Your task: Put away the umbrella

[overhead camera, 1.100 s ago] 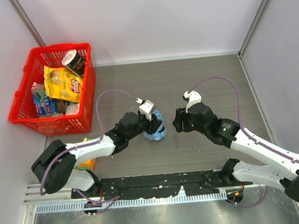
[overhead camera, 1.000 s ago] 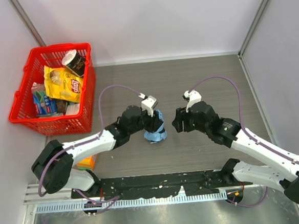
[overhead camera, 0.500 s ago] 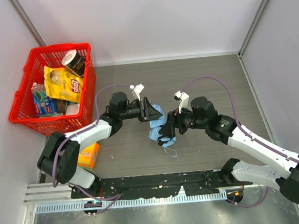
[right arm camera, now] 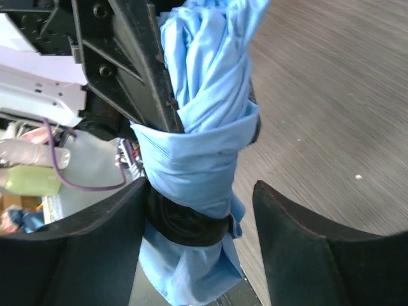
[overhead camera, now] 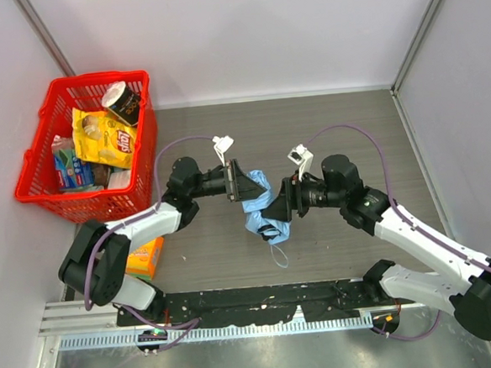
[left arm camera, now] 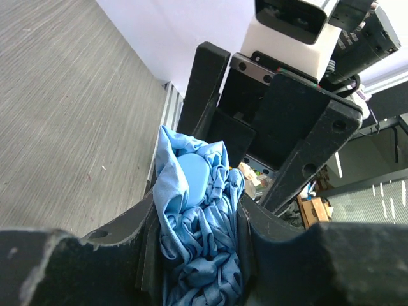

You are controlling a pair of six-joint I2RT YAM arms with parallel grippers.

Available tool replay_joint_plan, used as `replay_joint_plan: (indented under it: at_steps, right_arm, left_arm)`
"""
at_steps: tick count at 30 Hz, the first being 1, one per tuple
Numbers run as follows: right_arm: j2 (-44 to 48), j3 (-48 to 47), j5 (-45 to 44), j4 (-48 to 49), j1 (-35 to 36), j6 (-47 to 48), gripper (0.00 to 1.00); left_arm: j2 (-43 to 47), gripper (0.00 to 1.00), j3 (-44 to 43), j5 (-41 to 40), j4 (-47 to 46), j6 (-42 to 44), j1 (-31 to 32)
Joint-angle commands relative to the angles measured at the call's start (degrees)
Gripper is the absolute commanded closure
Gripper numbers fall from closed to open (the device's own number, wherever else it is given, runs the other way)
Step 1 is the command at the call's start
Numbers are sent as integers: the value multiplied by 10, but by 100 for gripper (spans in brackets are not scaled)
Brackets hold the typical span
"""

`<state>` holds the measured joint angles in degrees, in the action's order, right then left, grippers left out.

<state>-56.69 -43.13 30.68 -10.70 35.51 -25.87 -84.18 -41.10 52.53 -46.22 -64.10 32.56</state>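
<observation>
Top external view: the folded sky-blue umbrella (overhead camera: pixel 260 217) is held over the tabletop (overhead camera: pixel 343 127), clamped in the left end effector (overhead camera: pixel 251 186), while the right end effector (overhead camera: pixel 277 205) straddles it, spread wide. Closing squarely on the banded middle before the left lets go looks wisest.

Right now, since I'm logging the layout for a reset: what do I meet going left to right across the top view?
red basket → left gripper → umbrella → right gripper

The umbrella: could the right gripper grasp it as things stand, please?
Probably yes: the open right gripper straddles the umbrella, nothing between; the left gripper holds another part.
</observation>
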Motion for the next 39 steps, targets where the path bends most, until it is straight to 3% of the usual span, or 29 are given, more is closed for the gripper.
replay_joint_plan:
  at_steps: [1,3,7,12,14,17,18,19,28,33,36,39]
  right_arm:
    - [-31,29,105,158,-7,-87,37]
    - [-39,42,115,192,-7,-104,49]
    - [-50,49,130,231,-7,-117,71]
    - [-69,84,164,358,-7,-181,86]
    - [-74,89,170,359,-7,-178,97]
    - [-70,100,191,359,-7,-169,99]
    - [-68,103,195,358,-7,-168,99]
    - [-64,104,206,357,-7,-167,99]
    - [-33,116,194,311,-10,-142,99]
    - [-36,114,137,279,-22,-128,99]
    - [-61,98,70,240,-50,-115,99]
    - [-125,77,74,266,-102,-145,99]
  left_arm:
    - [23,100,-36,37,-57,-13,6]
    - [26,98,-42,32,-57,-16,6]
    - [50,84,-42,15,-40,-7,6]
    - [86,65,-41,4,-6,13,5]
    - [103,55,-41,-3,9,19,1]
    - [132,42,-40,-12,31,30,-13]
    - [141,10,-42,-16,47,36,-22]
    - [151,1,-45,-21,66,45,-31]
    - [219,0,-45,-95,226,82,-134]
    - [261,0,-36,-128,296,114,-168]
    - [274,0,-35,-122,314,117,-173]
    - [277,0,-33,-106,315,108,-174]
